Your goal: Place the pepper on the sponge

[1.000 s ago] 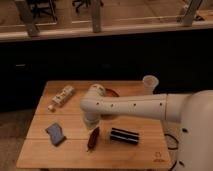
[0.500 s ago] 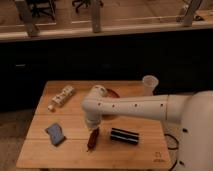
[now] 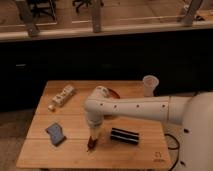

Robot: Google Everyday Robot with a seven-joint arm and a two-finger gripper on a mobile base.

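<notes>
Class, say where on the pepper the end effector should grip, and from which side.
Grip the pepper across its narrow middle, from above: it lies flat on the table, long and tapered. The end effector sits right over it.

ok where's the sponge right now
In the camera view, the sponge lies on the table's front left, left of the pepper, where the hand hangs.

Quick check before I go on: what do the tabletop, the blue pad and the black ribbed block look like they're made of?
The tabletop looks like pale wood, with plank seams and a matte finish. The sponge looks like soft foam or cloth in a dull blue-grey, though that's uncertain. The black block is ribbed, probably plastic or rubber. The gripper is down at the pepper, between the two.
</notes>
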